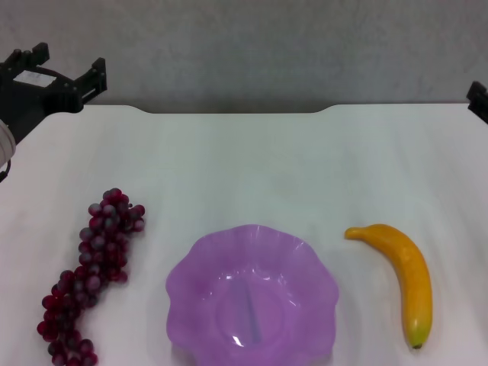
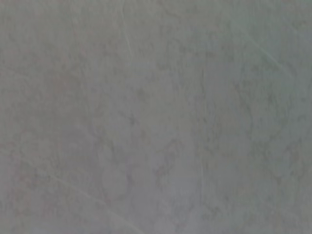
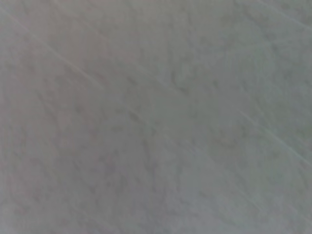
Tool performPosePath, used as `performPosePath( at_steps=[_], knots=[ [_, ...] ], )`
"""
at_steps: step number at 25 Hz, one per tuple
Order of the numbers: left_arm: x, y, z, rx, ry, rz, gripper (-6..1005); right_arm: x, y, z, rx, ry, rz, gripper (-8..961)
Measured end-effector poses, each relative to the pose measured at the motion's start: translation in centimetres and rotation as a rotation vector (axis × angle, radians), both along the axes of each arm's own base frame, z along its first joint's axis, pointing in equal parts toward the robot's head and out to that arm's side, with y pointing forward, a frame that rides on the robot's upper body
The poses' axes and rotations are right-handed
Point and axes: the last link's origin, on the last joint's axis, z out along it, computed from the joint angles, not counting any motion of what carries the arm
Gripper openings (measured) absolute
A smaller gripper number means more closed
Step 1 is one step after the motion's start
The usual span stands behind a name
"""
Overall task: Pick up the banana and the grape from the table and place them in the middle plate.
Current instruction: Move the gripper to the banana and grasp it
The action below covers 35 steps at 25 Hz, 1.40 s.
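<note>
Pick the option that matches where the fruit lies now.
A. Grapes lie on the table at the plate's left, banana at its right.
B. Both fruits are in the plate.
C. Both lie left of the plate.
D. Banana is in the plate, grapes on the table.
A: in the head view the grapes lie on the table left of the plate, the banana right of it, neither touching it.
</note>
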Motion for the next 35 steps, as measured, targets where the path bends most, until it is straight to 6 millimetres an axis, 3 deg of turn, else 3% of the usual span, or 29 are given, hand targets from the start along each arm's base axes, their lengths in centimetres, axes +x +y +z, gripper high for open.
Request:
performPosePath(
  at_steps=[10,21,26,31,35],
  knots=[
    [0.3,0.0,0.0,0.001,-0.002,-0.007,877,0.0,1.0,-2.2,-0.036,-0.032,-0.042,774],
    [0.3,0.0,0.0,0.001,0.001,-0.01,876,2.3,3.3,-3.1,-0.148,0.089,-0.083,773],
    [0.3,0.0,-0.1,-0.001,0.01,-0.009,876,2.4,3.1,-3.8,-0.166,0.164,-0.114,773],
    [0.0,-0.2,0.0,-0.005,0.024,0.003,876,2.8,1.8,-6.2,-0.214,0.174,-0.196,772],
    [0.2,-0.3,0.2,0.001,0.024,-0.003,876,3.0,1.7,-7.0,-0.254,0.173,-0.226,772]
  ],
)
